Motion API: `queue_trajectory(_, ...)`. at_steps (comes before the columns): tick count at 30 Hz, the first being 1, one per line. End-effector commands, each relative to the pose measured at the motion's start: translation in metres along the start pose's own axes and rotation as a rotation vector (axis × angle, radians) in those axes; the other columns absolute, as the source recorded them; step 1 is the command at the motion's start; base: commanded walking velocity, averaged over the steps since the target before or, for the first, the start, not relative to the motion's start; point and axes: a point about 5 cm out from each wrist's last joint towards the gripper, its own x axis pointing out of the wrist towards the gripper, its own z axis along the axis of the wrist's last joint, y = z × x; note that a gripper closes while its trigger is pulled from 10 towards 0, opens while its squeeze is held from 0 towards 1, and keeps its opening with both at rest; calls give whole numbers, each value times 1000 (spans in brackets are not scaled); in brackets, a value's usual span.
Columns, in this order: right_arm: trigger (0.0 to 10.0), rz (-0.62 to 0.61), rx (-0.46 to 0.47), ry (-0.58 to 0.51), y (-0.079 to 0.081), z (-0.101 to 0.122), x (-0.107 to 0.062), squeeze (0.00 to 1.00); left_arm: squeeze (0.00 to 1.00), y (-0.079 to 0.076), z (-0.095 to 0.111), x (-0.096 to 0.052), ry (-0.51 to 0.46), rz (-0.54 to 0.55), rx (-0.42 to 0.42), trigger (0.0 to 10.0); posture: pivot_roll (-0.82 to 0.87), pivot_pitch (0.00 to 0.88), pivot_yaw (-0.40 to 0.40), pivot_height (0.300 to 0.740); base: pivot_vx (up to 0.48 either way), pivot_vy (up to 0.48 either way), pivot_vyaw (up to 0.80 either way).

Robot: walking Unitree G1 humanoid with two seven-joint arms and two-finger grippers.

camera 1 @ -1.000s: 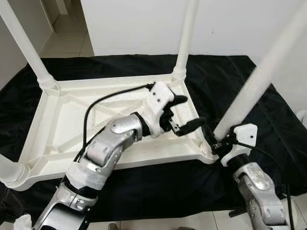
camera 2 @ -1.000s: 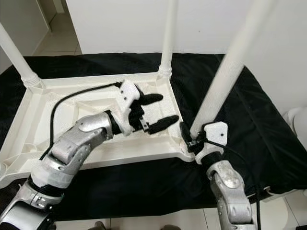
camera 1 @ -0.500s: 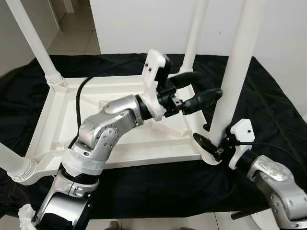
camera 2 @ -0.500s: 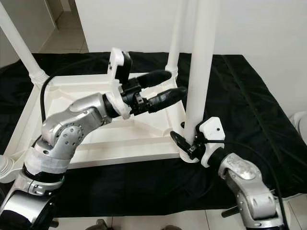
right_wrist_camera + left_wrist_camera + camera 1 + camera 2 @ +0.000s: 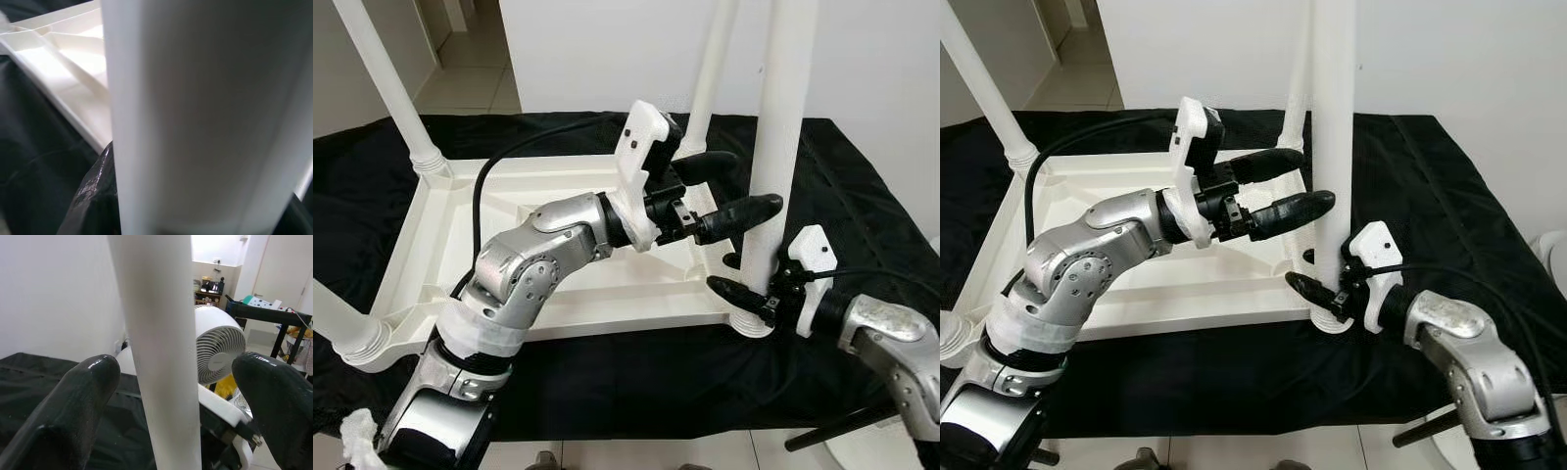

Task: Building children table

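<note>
An upturned white children's table [image 5: 558, 284] lies on a black cloth [image 5: 862, 196]. At its near right corner, the right gripper [image 5: 741, 277] has its jaws clamped around the base of an upright white leg [image 5: 775, 147], while the left gripper [image 5: 732, 188] reaches toward that leg higher up, jaws apart.

No writing, label, brand mark or number can be read anywhere in these views. The white plastic parts and the black cloth carry no print that can be made out. The cluttered shelves far off in the left wrist view are too small and blurred to read.
</note>
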Motion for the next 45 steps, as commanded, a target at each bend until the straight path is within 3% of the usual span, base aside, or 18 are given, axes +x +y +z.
queue_trajectory(1,10000,57,-12,6,4,4,1,0,0,-16,3,1,9,-309,28,10000,-52,0,14,740,0,0,0)
queue_trajectory(11,10000,175,-27,70,12,4,-1,0,0,-12,12,7,-3,-285,-3,10000,-46,0,11,740,0,0,0)
queue_trajectory(20,10000,253,-29,114,15,1,1,0,0,-21,23,2,-62,-414,-140,10000,-43,22,12,740,0,0,0)
queue_trajectory(25,10000,258,-29,118,14,1,1,0,0,-22,25,0,-72,-442,-173,10000,-43,22,11,740,0,0,0)
queue_trajectory(26,10000,260,-32,118,13,1,1,0,0,-23,27,-3,-78,-469,-211,3373,-41,21,10,740,0,0,0)
queue_trajectory(27,10000,258,-37,117,12,2,2,0,0,-23,27,-4,-80,-482,-229,0,-38,15,9,740,0,0,0)
queue_trajectory(45,10000,229,-42,103,4,4,4,0,0,-19,31,-3,-85,-445,-197,0,-31,0,-5,740,0,0,0)
